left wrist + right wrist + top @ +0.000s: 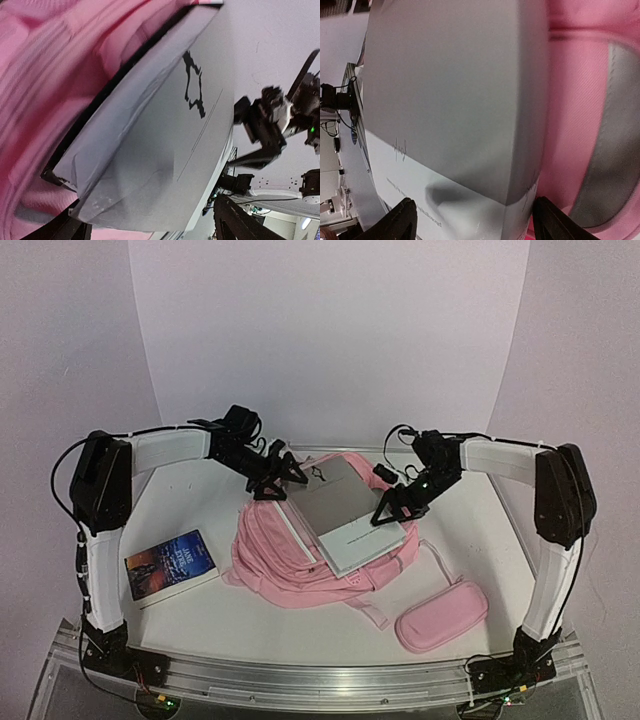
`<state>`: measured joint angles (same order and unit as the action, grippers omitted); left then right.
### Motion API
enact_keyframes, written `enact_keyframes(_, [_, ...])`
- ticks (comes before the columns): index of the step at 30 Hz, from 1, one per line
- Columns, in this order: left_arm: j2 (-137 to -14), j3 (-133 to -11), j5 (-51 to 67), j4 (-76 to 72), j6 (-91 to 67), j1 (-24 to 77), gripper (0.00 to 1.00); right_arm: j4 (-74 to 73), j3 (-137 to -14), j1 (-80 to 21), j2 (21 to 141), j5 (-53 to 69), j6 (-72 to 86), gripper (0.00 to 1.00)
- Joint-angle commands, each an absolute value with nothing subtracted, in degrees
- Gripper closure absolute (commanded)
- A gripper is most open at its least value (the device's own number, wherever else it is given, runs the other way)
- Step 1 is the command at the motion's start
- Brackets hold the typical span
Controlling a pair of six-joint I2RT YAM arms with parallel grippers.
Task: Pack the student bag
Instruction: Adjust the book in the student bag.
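student bag [272,568] lies between left pincer [279,481] and right pincer [393,510], both splayed wide.

The bag [270,560] is pink woven cloth, matt and softly ribbed, with a grey stripe [610,165] of smoother, faintly shiny fabric. The grey book [335,502] has a matt, smooth paper cover, slightly creased at one corner; the white band across it is plain matt paper. The paperback [172,566] near the counter's left edge looks glossy. The case [441,615] is soft pink cloth. The counter [200,510] is smooth matt white; the rail [320,675] along its near edge is brushed metal.
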<state>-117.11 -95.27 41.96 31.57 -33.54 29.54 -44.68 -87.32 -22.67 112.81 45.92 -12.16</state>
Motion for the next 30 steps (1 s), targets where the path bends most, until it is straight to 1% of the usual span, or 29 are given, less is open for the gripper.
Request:
enact_keyframes(1, [-124.3,-109.3,43.2,27.5,-34.0,29.3,0.17,-45.1,-84.1,-25.7,107.2,50.8,-12.5,0.18])
enact_keyframes(4, [-131.8,-121.4,43.9,29.5,-34.3,29.4,0.18,-42.6,-84.9,-28.7,107.7,51.6,-10.0,0.17])
enact_keyframes(7, [-137.0,-130.9,43.7,31.5,-34.5,29.2,0.18,-40.0,-88.5,-31.9,110.4,52.8,-8.0,0.16])
enact_keyframes(10, [-138.4,-134.0,42.9,32.6,-34.8,28.6,0.18,-39.2,-93.3,-34.2,113.4,53.3,-6.9,0.15])
enact_keyframes(13, [-133.7,-129.6,40.2,33.2,-34.6,27.2,0.15,-39.4,-96.1,-33.9,114.5,53.0,-5.6,0.12])
enact_keyframes(16, [-124.7,-120.1,35.7,32.3,-35.5,23.9,0.11,-39.7,-95.2,-31.9,112.5,53.6,-5.9,0.1])
enact_keyframes(18, [-116.4,-112.4,31.6,31.6,-35.7,21.6,0.09,-40.3,-94.8,-30.2,110.9,53.7,-6.3,0.09])
enact_keyframes(22, [-105.8,-101.8,28.5,32.4,-34.5,19.5,0.07,-41.9,-97.1,-27.1,110.4,49.2,-6.5,0.09])
enact_keyframes(25, [-104.3,-98.8,30.9,35.6,-32.3,19.3,0.1,-43.5,-96.4,-26.7,110.6,48.7,-4.9,0.1])
enact_keyframes(28, [-105.6,-97.6,35.0,35.1,-32.2,19.3,0.14,-41.8,-93.0,-26.8,110.1,49.9,-2.1,0.08])
enact_keyframes(30, [-107.5,-98.0,37.3,34.2,-32.5,19.3,0.15,-40.1,-92.9,-26.8,111.6,50.8,1.0,0.07])
